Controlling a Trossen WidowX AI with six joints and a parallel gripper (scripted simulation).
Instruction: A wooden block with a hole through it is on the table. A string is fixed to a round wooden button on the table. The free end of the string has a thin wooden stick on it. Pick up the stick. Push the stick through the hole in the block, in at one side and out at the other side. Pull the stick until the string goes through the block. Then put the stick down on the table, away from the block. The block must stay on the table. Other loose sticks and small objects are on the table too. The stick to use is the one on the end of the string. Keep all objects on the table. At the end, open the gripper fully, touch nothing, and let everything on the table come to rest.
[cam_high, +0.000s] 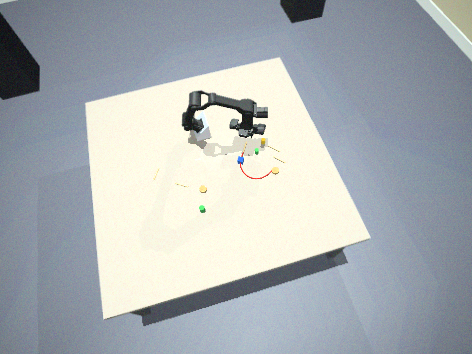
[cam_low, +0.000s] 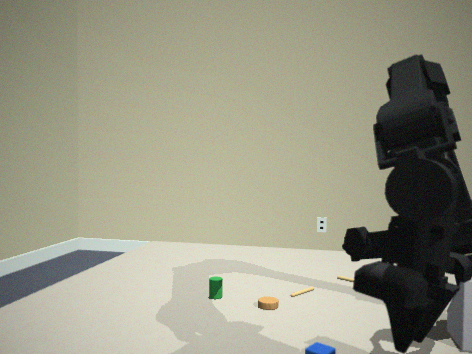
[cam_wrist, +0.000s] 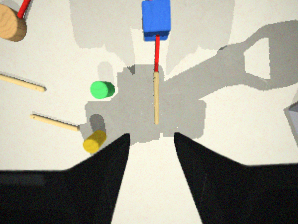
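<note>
Now 2 fingers apart, 1 blue blk (cam_high: 240, 160) (cam_low: 320, 349) (cam_wrist: 156, 19), 2 green cyls.

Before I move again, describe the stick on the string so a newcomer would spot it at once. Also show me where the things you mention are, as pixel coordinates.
On the pale table (cam_high: 150, 270) (cam_low: 125, 320), find the blue block (cam_high: 240, 160) (cam_low: 320, 348) (cam_wrist: 156, 19). In the wrist view, a thin wooden stick (cam_high: 245, 148) (cam_wrist: 156, 97) lies below it, pointing toward the gap between the gripper's (cam_wrist: 152, 135) fingertips. Unlike the loose sticks, it has red string (cam_wrist: 157, 52) at its block-side end.

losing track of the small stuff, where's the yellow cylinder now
In the wrist view, the yellow cylinder lies lower left, just below the green cylinder.
</note>
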